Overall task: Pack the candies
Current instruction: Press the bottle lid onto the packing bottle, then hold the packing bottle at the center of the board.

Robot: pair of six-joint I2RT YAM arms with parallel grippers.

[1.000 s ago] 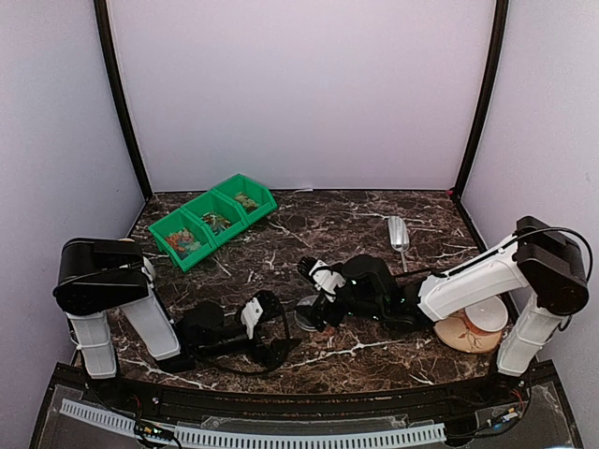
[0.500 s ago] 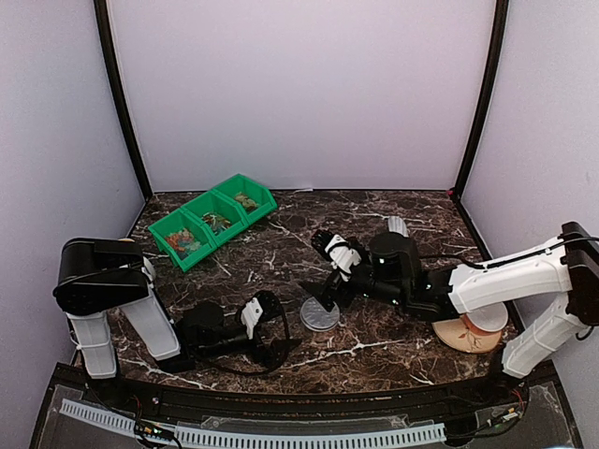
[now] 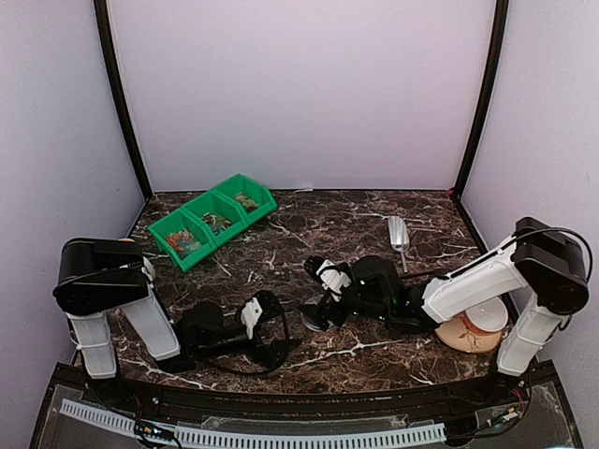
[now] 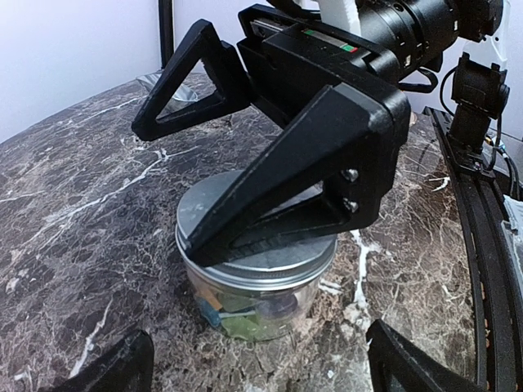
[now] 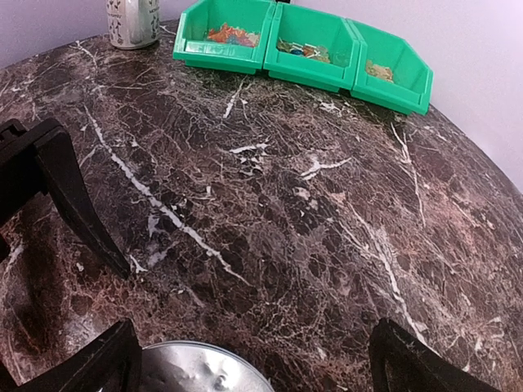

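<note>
Metal lid (image 4: 270, 268) down on the glass jar (image 4: 260, 304), candies (image 4: 237, 324) inside, at the centre of the surface (image 4: 73, 220). Right fingers (image 4: 310, 163) spread over the lid, left fingers (image 4: 110, 369) spread facing it. Looks like the sealing step; next likely calls for a square grip and a twist.

A: What stands on the marble table (image 4: 73, 220)?
B: A clear jar (image 4: 260, 304), metal lid (image 4: 282, 260) on, coloured candies (image 4: 243, 314) inside.
A: Above it?
B: The right gripper (image 4: 167, 186), spread wide, one black finger across the lid.
</note>
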